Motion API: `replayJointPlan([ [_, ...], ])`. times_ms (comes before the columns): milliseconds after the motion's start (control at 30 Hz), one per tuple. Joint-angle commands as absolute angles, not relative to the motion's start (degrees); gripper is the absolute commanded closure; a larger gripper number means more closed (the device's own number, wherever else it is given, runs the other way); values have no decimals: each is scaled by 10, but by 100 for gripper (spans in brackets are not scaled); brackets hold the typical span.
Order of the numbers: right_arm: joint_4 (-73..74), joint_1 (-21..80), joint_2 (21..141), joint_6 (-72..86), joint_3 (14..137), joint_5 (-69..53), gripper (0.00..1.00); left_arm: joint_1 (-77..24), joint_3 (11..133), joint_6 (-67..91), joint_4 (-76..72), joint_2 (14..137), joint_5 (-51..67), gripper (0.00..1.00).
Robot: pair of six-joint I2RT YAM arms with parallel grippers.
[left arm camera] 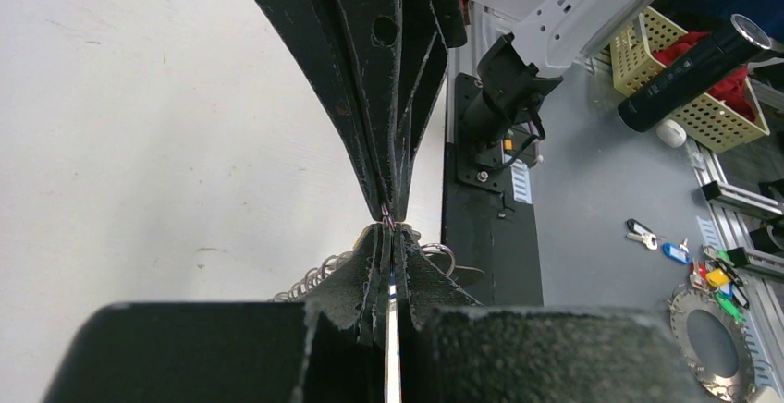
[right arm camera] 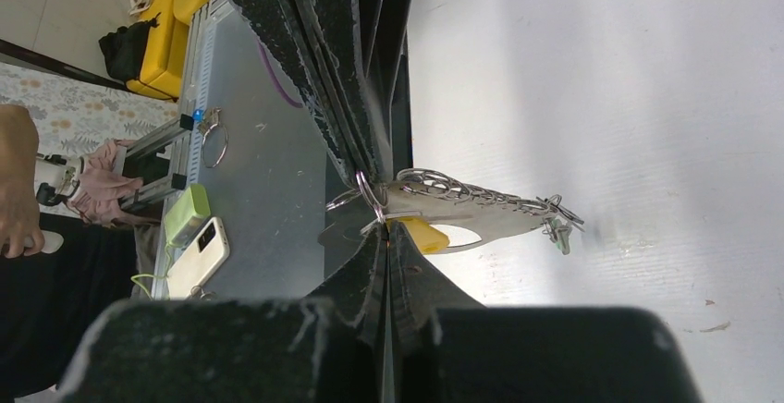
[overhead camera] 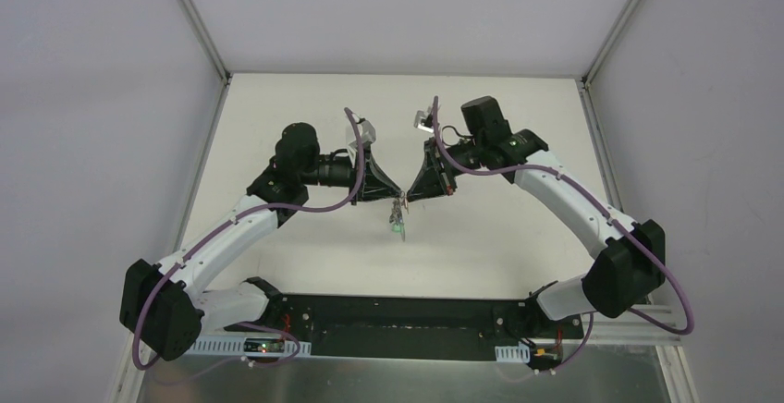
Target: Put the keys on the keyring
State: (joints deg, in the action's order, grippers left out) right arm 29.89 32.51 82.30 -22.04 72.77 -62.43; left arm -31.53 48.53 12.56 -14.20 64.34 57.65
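Note:
In the top view my two grippers meet tip to tip above the middle of the white table point(overhead camera: 305, 98). The left gripper point(overhead camera: 397, 195) and right gripper point(overhead camera: 411, 197) are both shut. The keyring point(overhead camera: 398, 216), a pale silver oval loop, hangs just below the tips with a green key at its bottom. In the right wrist view the keyring point(right arm camera: 481, 201) lies sideways past my right gripper point(right arm camera: 386, 231), which is shut on the yellow key point(right arm camera: 422, 235). The green key point(right arm camera: 561, 237) dangles at the far end. In the left wrist view my left gripper point(left arm camera: 393, 231) is shut on the keyring point(left arm camera: 310, 280).
The black base plate point(overhead camera: 398, 315) runs along the near edge. Off the table on a grey bench lie spare coloured keys point(left arm camera: 714, 278), another ring point(left arm camera: 712, 343), a black flashlight point(left arm camera: 689, 75) and a yellow basket point(left arm camera: 716, 116). A phone point(right arm camera: 199, 257) lies on the other side.

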Motion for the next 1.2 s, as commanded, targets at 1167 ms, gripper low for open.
replayJointPlan([
  [1167, 304, 368, 832, -245, 748, -625, 86, -322, 517, 69, -120, 602, 658, 100],
])
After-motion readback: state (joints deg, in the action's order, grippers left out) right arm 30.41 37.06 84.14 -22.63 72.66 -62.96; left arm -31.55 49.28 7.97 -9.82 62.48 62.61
